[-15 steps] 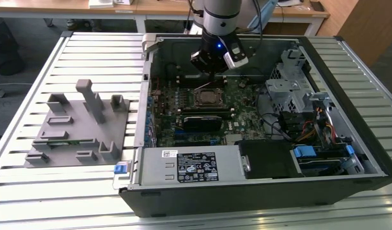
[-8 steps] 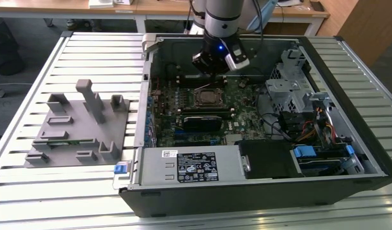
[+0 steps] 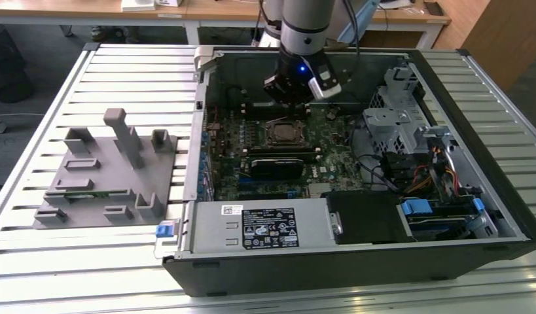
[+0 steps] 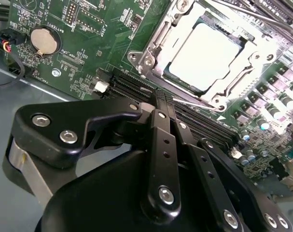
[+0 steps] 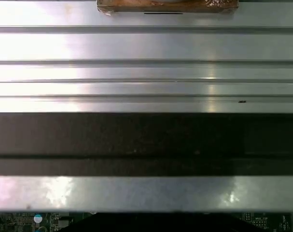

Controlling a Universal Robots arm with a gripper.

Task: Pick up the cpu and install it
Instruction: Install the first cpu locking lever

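At the exterior view's left a grey plastic parts fixture rests on the slatted aluminium table. Farther in, the shiny silver square cpu seems seated in the metal-framed motherboard socket. Just beyond, the black gripper hovers, fingers pressed together, holding nothing.

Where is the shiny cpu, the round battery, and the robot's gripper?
cpu (image 4: 204,55): second wrist view, middle of its silver top, seated in the socket.
coin battery (image 4: 43,40): second wrist view, its round face.
gripper (image 4: 161,99): second wrist view, tips of its closed fingers.
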